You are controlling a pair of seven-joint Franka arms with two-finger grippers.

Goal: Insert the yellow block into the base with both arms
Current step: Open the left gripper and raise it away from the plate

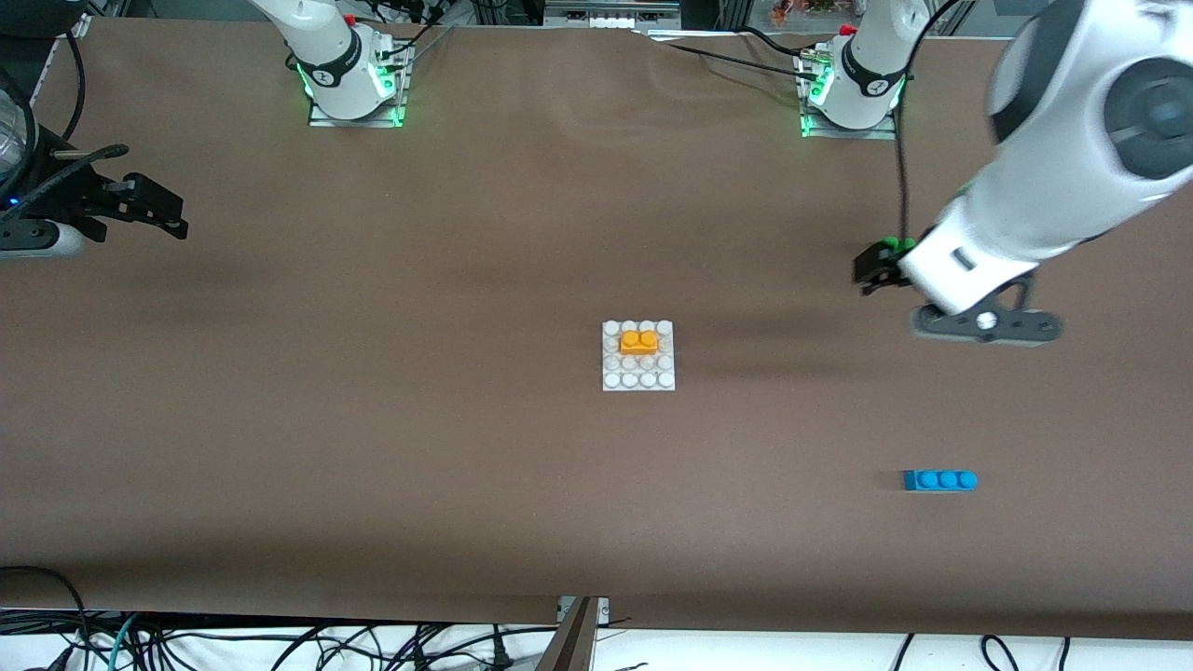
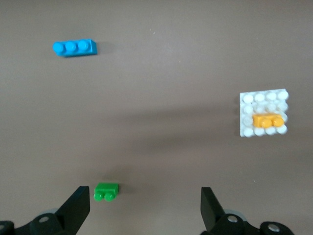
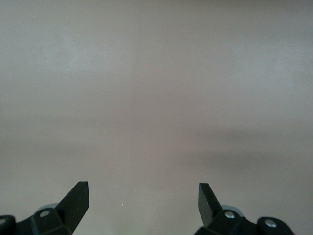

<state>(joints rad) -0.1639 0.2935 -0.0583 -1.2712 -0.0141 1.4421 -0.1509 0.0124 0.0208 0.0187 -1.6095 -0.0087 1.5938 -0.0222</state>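
Yellow block (image 1: 639,341) sits seated on the base (image 1: 637,376), in the stud rows farther from the front camera — base lies mid-table, block inside its outline, not overhanging. In the left wrist view the block (image 2: 267,120) and base (image 2: 246,113) show at about 3 o'clock of the frame.

Open room: bare brown table (image 1: 373,419) all round the base. Blue brick (image 1: 939,480) lies at roughly 4 o'clock from the base in the front view, well apart, toward the left arm's end and nearer the front camera.

Left gripper (image 1: 878,264) hangs over the table at the left arm's end, jaws spread wide, nothing between them. Green brick (image 2: 106,191) lies on the table below it, just beside one fingertip (image 2: 78,208) in the wrist view; in the front view only a green sliver (image 1: 898,244) shows past the gripper.

Right gripper (image 1: 154,210) waits over the right arm's end, at about 10 o'clock from the base — jaws wide, holding nothing; its wrist view shows only bare table (image 3: 156,98) past the fingertips (image 3: 78,198).

Both arms are cut off by the frame edges; cables hang past the table edge nearest the front camera.
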